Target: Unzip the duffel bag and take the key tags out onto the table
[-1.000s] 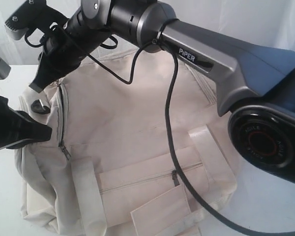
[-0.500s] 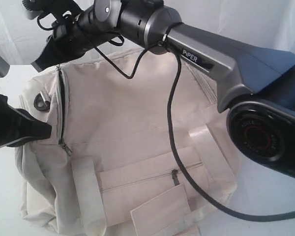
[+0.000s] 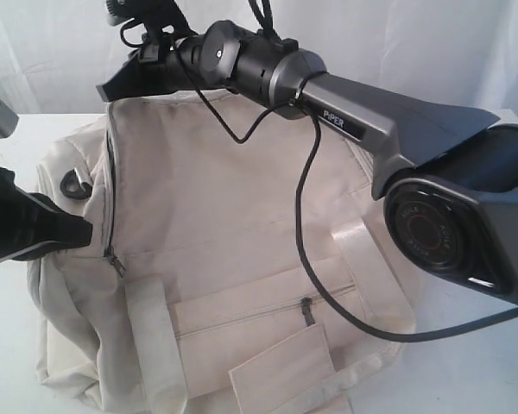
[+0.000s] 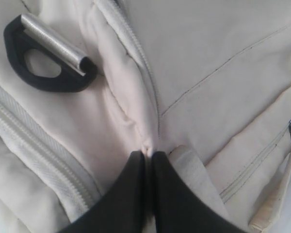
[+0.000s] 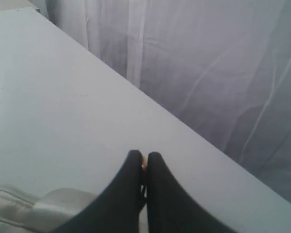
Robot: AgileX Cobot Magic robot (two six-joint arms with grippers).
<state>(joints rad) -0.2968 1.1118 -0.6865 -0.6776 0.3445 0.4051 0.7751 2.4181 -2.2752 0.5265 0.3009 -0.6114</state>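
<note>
While the zip [image 3: 110,194] looks only part open, pull straight along it.
left fingers [image 4: 139,162] pinch fabric of the duffel bag [image 3: 233,216] beside it, anchoring; right fingers [image 5: 137,167] are shut toward the far edge of the counter [image 5: 63,107], grip unclear; bag sits mid-counter, no key tags visible.

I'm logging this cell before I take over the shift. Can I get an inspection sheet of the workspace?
Surface: white table, bag resting on it.
Job's things: duffel bag, side zip partly open; key tags not seen.
Clutter: nothing seen.
Grippers: left gripper shut on bag fabric beside the zip; right gripper shut by the bag's upper corner.
Cables: black cable hangs across the bag.
Surroundings: white curtain behind the table.
</note>
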